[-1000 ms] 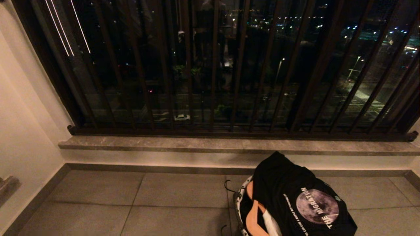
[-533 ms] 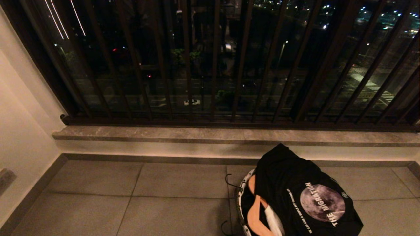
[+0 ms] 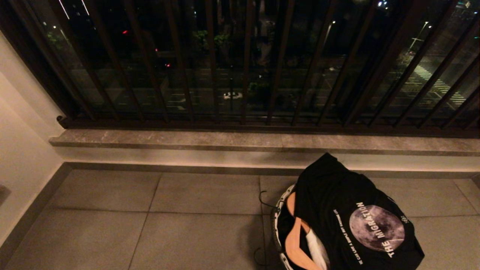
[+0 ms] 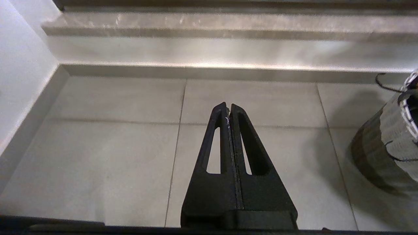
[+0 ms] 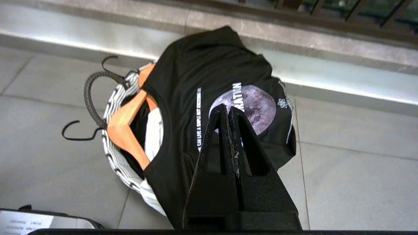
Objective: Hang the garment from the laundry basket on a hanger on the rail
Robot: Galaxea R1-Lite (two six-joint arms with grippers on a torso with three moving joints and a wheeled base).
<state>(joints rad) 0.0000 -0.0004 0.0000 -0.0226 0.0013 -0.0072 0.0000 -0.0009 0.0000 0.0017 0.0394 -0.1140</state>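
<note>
The laundry basket (image 3: pixel 278 221), white with a dark-patterned rim, stands on the floor at the lower right of the head view. A black T-shirt with a moon print, the garment (image 3: pixel 352 210), lies draped over its top. An orange hanger (image 3: pixel 294 240) sticks out of the basket beside it, black hooks poking past the rim. The rail is out of view. My right gripper (image 5: pixel 226 109) hangs shut above the garment (image 5: pixel 202 71), apart from it. My left gripper (image 4: pixel 227 106) is shut over bare floor tiles, with the basket (image 4: pixel 388 143) off to its side.
A window with dark vertical bars (image 3: pixel 243 60) fills the back, above a stone sill (image 3: pixel 187 139) and a low step. A pale wall (image 3: pixel 22 150) closes the left side. Grey floor tiles (image 3: pixel 150 225) stretch left of the basket.
The whole head view has tilted downward, so sill and basket sit higher in the picture and more floor shows. The basket, garment and hanger themselves have not moved.
</note>
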